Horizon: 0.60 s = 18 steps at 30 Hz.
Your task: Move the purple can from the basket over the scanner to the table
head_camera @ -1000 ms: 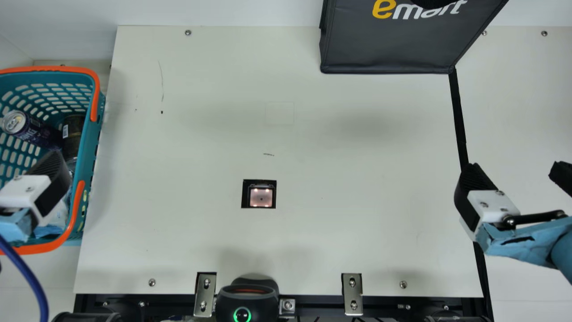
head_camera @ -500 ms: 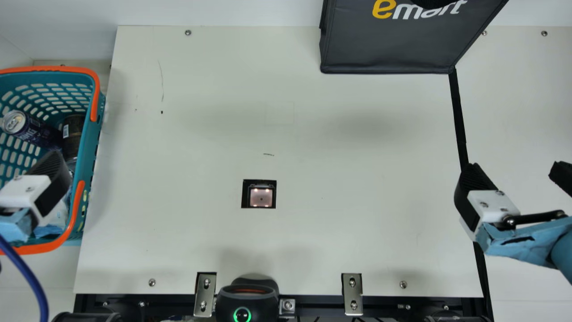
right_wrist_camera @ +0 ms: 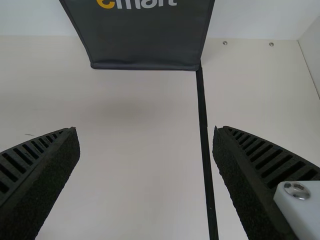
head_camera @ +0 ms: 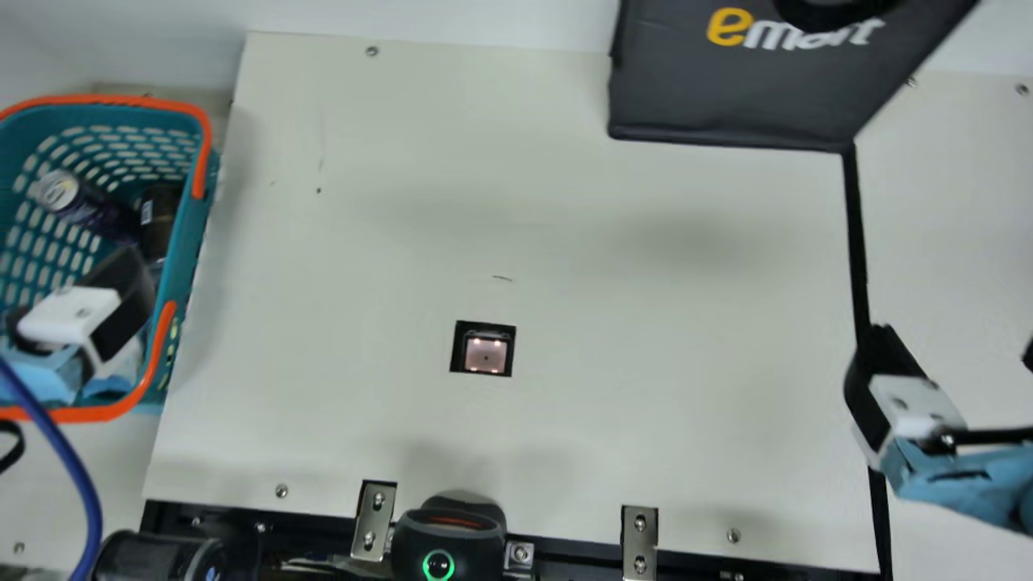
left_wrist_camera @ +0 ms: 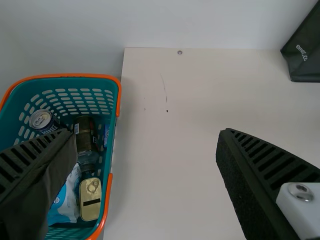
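Purple can (head_camera: 90, 209), silver-topped, tilted, side lettering perhaps pale.

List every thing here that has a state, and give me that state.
Basket, open on top, holding items
Purple can, aslant in the basket
Gold tin, in the basket
Scanner window, lit
Black device, green ring lit
Left gripper, jaws apart, empty
Right gripper, jaws apart, empty

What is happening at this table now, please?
The job is to pass the purple can over the scanner, but neither gripper holds anything. The can lies in the teal basket among other items. The robot's left gripper is open, one finger over the basket; the right gripper is also open, above the table.
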{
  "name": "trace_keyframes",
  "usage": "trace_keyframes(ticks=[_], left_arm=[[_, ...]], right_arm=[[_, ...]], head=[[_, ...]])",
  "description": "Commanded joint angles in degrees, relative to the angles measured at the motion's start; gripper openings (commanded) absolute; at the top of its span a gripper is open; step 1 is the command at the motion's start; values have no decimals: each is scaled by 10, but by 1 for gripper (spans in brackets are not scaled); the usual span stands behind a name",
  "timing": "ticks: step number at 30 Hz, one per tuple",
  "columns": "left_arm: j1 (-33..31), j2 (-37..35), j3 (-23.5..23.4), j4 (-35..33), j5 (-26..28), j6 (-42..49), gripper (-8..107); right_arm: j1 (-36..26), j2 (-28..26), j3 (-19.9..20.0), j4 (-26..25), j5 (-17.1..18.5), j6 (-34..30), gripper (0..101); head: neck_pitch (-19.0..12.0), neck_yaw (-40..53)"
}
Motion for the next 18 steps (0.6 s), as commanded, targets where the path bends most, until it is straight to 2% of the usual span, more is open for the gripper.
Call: trace_keyframes(ticks=[1, 7, 18], left_arm=[[0, 0, 0, 0, 0, 0, 90], [0, 0, 0, 0, 0, 0, 90], [0, 0, 0, 0, 0, 0, 90]], right_arm=[[0, 0, 0, 0, 0, 0, 95], [0, 0, 0, 0, 0, 0, 95], [0, 0, 0, 0, 0, 0, 95]], head=[[-17, 52], [-17, 131], [-17, 131]])
